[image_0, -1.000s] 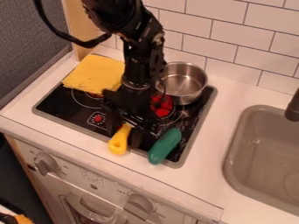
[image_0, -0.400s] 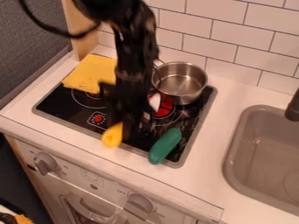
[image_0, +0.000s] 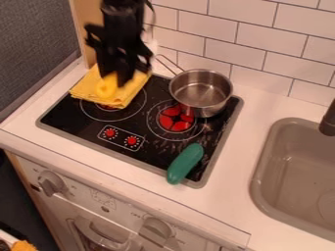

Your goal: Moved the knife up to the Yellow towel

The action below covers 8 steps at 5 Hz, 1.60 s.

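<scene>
The black gripper [image_0: 118, 73] hangs over the yellow towel [image_0: 83, 90] at the upper left of the stove, shut on the knife. The knife's yellow handle [image_0: 107, 86] points down toward the camera, in front of the gripper and over the middle of the towel. A pale, blurred bit that looks like the blade shows to the right of the gripper; the rest is hidden behind it. I cannot tell whether the handle touches the towel, which lies folded flat across the stove's back left corner.
A steel pot [image_0: 201, 93] stands on the back right of the black stove top [image_0: 147, 130], its handle pointing up-left toward the gripper. A green vegetable-like toy [image_0: 185, 163] lies at the front right stove edge. The grey sink [image_0: 298, 171] is to the right; a tiled wall runs behind.
From the stove's front edge, the gripper has carried the knife up and slightly left to the towel. Burner and dials it had covered now show. Pot, green toy and towel look unmoved.
</scene>
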{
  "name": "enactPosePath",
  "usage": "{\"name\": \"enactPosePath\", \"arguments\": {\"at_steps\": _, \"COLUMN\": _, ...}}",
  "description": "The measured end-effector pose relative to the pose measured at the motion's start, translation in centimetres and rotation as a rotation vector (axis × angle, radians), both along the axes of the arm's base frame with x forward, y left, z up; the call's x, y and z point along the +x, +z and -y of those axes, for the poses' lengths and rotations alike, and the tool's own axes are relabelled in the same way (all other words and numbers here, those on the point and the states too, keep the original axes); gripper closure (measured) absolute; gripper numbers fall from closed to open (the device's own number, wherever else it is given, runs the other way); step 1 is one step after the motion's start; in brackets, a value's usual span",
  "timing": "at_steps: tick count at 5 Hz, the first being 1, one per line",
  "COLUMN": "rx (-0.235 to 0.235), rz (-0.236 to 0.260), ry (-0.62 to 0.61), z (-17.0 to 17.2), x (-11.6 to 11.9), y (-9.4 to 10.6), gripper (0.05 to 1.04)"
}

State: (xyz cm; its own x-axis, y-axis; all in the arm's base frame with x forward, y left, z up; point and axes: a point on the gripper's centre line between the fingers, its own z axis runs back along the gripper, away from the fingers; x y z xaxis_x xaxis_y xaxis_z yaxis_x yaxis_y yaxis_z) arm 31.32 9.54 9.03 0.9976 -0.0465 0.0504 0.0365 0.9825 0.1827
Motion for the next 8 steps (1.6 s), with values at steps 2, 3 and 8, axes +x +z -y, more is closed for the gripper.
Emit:
{"name": "enactPosePath", "arguments": {"at_steps": 2, "rx": 0.017, "rz": -0.046, "ry": 0.105, "z": -3.4, "x": 3.2, "y": -2.0, "gripper": 0.73}}
{"name": "enactPosePath", "arguments": {"at_steps": 3, "rx": 0.023, "rz": -0.063, "ry": 0.124, "z": -4.1, "x": 3.8, "y": -2.8, "gripper": 0.73}}
{"name": "enactPosePath", "arguments": {"at_steps": 8, "rx": -0.084, "rz": 0.095, "ry": -0.037, "z": -1.7, "x": 3.0, "y": -1.6, "gripper": 0.083}}
